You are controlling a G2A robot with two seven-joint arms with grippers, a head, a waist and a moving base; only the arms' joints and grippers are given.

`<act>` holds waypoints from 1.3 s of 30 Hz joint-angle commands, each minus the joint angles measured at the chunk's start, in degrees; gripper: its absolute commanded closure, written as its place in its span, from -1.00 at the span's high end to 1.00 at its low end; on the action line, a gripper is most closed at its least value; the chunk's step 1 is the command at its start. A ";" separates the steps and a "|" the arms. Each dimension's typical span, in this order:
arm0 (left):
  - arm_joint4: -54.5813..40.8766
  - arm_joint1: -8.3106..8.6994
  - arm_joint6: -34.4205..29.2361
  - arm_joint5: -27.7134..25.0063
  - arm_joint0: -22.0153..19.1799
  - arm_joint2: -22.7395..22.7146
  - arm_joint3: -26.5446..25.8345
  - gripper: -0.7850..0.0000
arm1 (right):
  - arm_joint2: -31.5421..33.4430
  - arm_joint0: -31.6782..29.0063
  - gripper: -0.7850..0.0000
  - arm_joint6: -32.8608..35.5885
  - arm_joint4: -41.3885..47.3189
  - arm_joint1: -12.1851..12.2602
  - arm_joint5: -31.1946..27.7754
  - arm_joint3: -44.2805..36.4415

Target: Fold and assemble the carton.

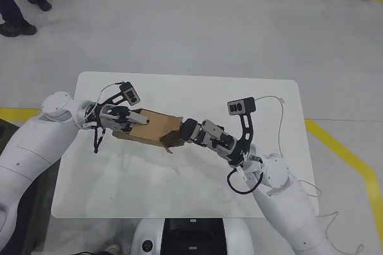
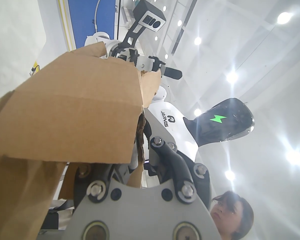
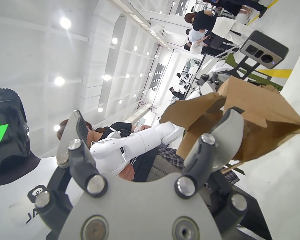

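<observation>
Right gripper [image 3: 155, 116] stands spread wide, grasping nothing, one finger [image 3: 230, 131] just at the open end of the cardboard carton [image 3: 265, 116] and the other clear to the side. Left gripper [image 1: 124, 118] sits against the carton's far end, shut on the cardboard and holding it. Risk assessed: should the finger at the open end push too hard, the carton may slide in the left grip or its ragged flap [image 3: 190, 111] buckle.

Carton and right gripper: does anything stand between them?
Nothing visible does. The right gripper is open and at the carton: one of its fingers lies at the carton's open end, the other stands clear of it.
</observation>
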 commanded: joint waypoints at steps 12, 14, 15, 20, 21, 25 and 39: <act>0.43 0.21 0.00 0.92 0.41 0.45 -2.31 -1.00 | -0.76 0.76 1.00 -0.60 -0.39 -0.12 0.29 1.00; 0.80 0.33 0.00 1.23 0.51 0.67 -2.87 -1.00 | -0.72 1.25 1.00 -0.97 -0.62 -0.17 0.10 1.39; 1.06 0.39 0.00 1.37 0.53 0.80 -3.16 -1.00 | -0.70 1.46 1.00 -1.22 -0.85 -0.20 -0.06 1.60; 1.48 0.71 0.00 1.63 0.46 1.20 -3.75 -1.00 | -0.55 2.22 1.00 -1.91 -1.45 -0.28 -0.50 2.49; 1.65 0.78 0.00 1.77 0.42 1.33 -3.95 -1.00 | -0.50 2.33 1.00 -1.86 -1.58 -0.27 -0.51 2.63; 2.46 1.15 0.00 2.45 0.33 2.01 -4.96 -1.00 | -0.45 2.69 1.00 -1.50 -1.70 -0.26 -0.26 3.30; 2.42 2.18 0.00 1.58 -0.33 3.84 -6.18 -1.00 | -2.96 3.18 1.00 -0.44 -1.45 -0.64 -0.23 4.20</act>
